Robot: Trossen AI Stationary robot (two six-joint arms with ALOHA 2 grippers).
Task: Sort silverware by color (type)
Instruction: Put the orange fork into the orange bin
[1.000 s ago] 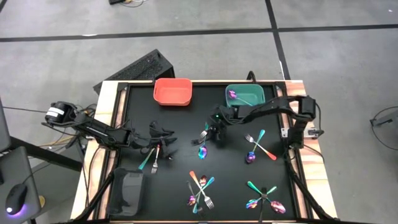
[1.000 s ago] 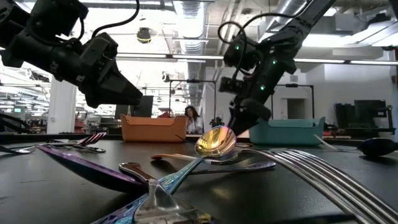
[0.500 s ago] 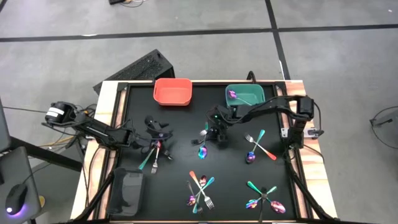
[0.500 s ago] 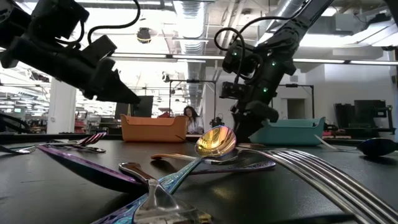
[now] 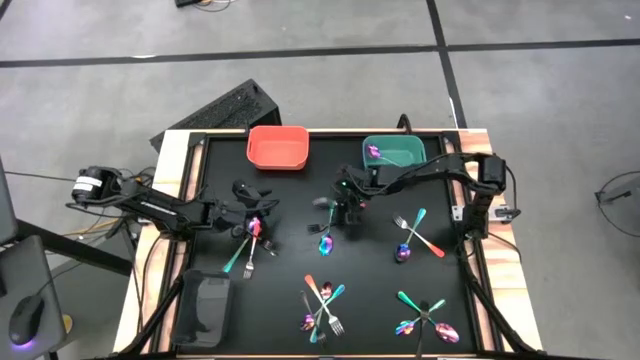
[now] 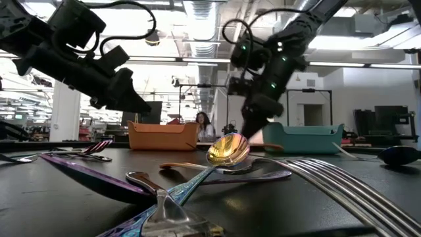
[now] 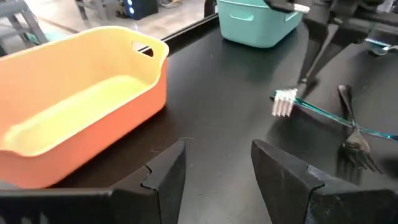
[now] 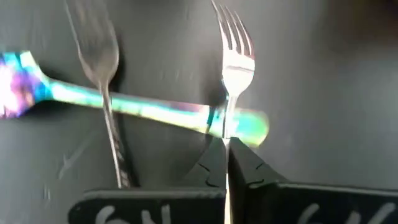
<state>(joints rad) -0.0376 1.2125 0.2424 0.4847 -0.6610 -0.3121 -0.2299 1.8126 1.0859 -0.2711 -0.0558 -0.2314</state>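
Near mid-desk point(image 5: 290, 200), right hand point(image 8: 225, 146) is clamped shut on a silver fork point(image 8: 231, 68), just in front of the teal bin point(image 5: 394, 152); an iridescent spoon point(image 8: 149, 107) and a dark fork point(image 8: 102, 81) lie under it. Left hand point(image 7: 217, 165) sits open and empty over a teal-handled spoon and a red-handled fork, facing the red bin point(image 5: 278, 147). Other silverware clusters point(image 5: 322, 305) lie along the front half.

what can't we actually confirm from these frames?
- Black bin contents: dark on dark in the high view.
- Whether the fork in the right gripper has left the table: right wrist view too close, high view too small.
- Left gripper: its wrist view shows nothing between the open fingers; the silverware beneath sits out of frame.
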